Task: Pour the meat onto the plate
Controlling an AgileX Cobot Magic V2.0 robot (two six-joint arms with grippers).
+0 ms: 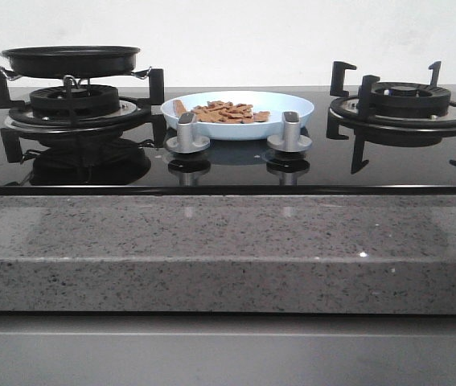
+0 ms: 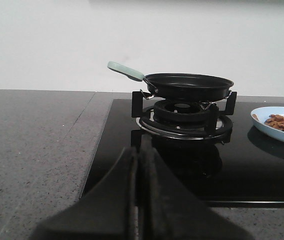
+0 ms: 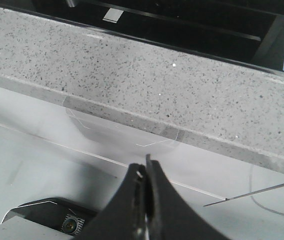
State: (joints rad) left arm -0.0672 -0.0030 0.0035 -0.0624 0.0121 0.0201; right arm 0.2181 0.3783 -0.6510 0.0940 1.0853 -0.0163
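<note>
Meat (image 1: 226, 112) on plate (image 1: 292, 102), one piece against the rim.

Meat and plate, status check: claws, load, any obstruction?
Left claw shut, empty, back from the stove. Right claw shut, empty, in front of the counter edge. Meat lies on plate; frying pan on left burner. Nothing in the way.

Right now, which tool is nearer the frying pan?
Left. The left tool, closed and empty, sits at the stove's near edge facing the frying pan on its burner. The right tool, also closed, hangs in front of the stone counter edge; no pan shows in its view.
</note>
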